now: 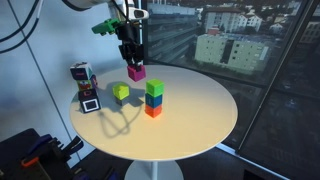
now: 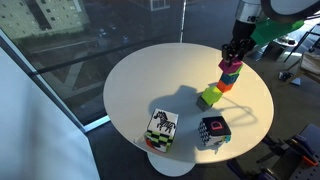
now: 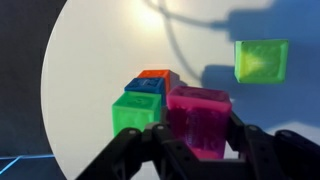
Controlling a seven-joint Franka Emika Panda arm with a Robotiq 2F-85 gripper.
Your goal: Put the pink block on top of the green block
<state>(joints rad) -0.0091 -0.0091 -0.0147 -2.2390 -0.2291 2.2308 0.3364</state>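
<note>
Wrist view, largest item first. Round white worktop [image 3: 90, 60] across most of the frame, with a hard shadow of the arm in the upper middle.

Pincer [image 3: 200, 140] entering from the bottom edge, closed partway onto the pink block [image 3: 198, 112] and clamping two opposite faces. Load confirmed in an exterior view: pink block [image 1: 136, 71] hanging under the pincer [image 1: 133, 62], clear of the worktop [image 1: 200, 120].

Three larger patterned cubes [image 1: 82, 73] [image 1: 91, 103] near the left rim in that view, well apart from the work. Disregard.

Three-cube stack toward frame centre: green block [image 1: 155, 88] on top, blue cube [image 1: 154, 100] beneath, orange cube [image 1: 153, 111] at the base. Lime cube [image 1: 121, 92] on a grey cube to the left of the stack, and at upper right in the wrist view [image 3: 262, 58]. Not the target.

Governing relation:
- Wrist view: green block [image 3: 135, 112] just beside the pink block, toward frame left, top face uncovered, with the blue and orange cubes showing beyond it.
- Exterior view: green block to the lower right of the held cube.
- Held cube therefore beside the stack, not yet over it.
- Height margin above the green top face not readable with certainty.

Judged next requirement: shift sideways toward frame left in the wrist view until the two cubes align, gaining height first if needed, then lower and release. Likely fault: a sideways brush toppling the stack.
</note>
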